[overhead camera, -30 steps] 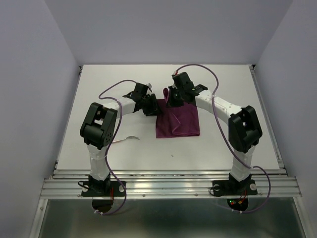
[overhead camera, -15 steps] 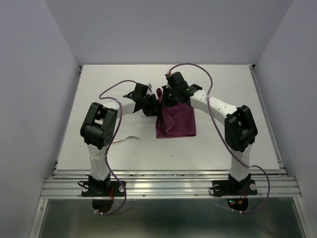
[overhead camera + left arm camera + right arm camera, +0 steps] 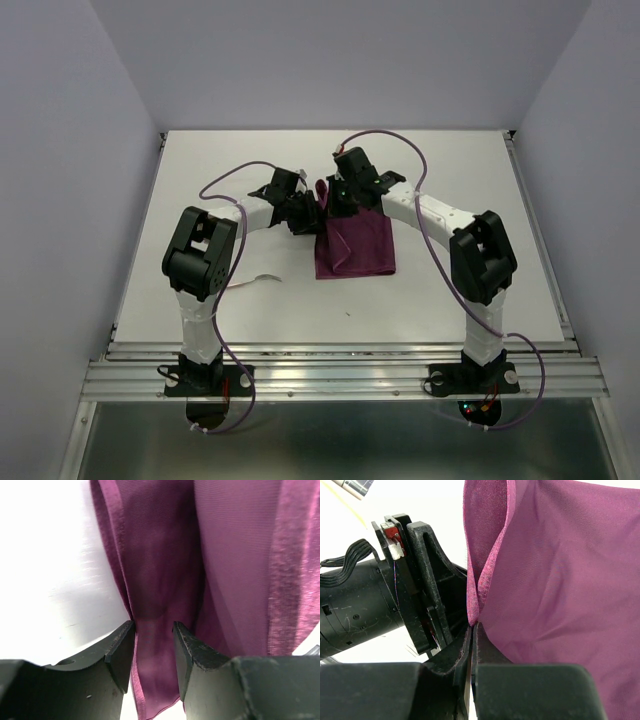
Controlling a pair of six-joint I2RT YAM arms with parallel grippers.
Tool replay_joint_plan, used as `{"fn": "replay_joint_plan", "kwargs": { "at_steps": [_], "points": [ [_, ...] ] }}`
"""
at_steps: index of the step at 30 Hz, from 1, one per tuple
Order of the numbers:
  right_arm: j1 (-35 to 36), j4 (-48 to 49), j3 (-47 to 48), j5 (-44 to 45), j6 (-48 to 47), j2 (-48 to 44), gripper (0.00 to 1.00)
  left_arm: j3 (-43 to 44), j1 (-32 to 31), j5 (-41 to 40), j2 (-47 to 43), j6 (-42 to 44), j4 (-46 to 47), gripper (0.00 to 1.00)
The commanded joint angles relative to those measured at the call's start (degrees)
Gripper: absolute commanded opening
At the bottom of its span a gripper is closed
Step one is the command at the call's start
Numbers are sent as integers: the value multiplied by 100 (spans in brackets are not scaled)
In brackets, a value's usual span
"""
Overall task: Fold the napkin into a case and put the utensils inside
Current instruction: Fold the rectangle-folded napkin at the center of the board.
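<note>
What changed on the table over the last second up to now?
The right gripper, shut on the far edge of the napkin, carried that edge left toward the left gripper, mostly in the first half second. The cloth's right side drew in, so it now lies narrower. The left gripper stayed put, its fingers part open at the napkin's left edge, which did not shift.
</note>
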Motion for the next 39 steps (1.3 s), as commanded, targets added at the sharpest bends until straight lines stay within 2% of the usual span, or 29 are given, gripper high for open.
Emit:
{"fn": "replay_joint_plan", "kwargs": {
  "at_steps": [1,10,21,39],
  "points": [
    [29,97,123,-34,39,4,1,35,65,-187,-163,227,-176,48],
    [29,97,44,-78,22,-57,1,114,83,-618,-444,464,-545,50],
    [29,-167,-26,-69,-22,-294,1,175,83,-258,29,403,-326,50],
    [29,-228,-246,28,-14,-576,1,342,83,-240,399,385,-334,50]
  ]
}}
